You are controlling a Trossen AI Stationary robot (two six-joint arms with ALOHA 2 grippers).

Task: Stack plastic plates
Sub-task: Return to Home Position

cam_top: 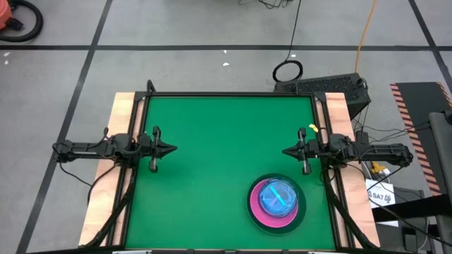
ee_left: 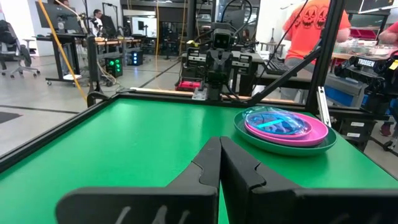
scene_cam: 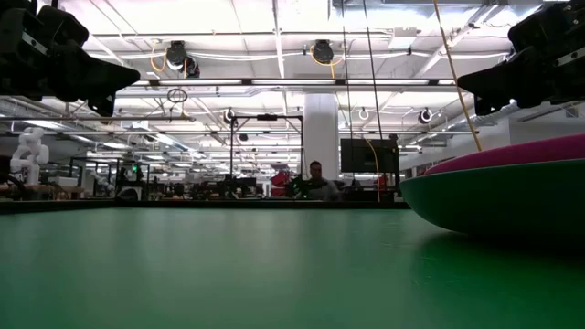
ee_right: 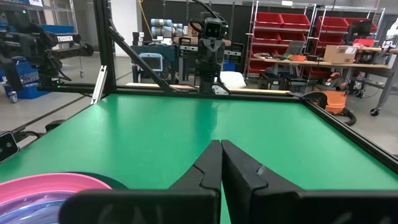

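The left tool (cam_top: 171,149) sits pinched shut and empty at the left edge of the counter (cam_top: 212,127), the right tool (cam_top: 285,150) likewise at the right edge, apparently parked clear. The plates (cam_top: 276,203) stand nested, widest lowest for steadiness, near the right edge toward the low camera's corner.

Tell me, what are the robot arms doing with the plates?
Nothing right now. The plates sit in one stack on the green table: a big dark plate underneath, a pink plate on it, a see-through blue plate on top. The left gripper and right gripper are shut and empty, parked at opposite sides.
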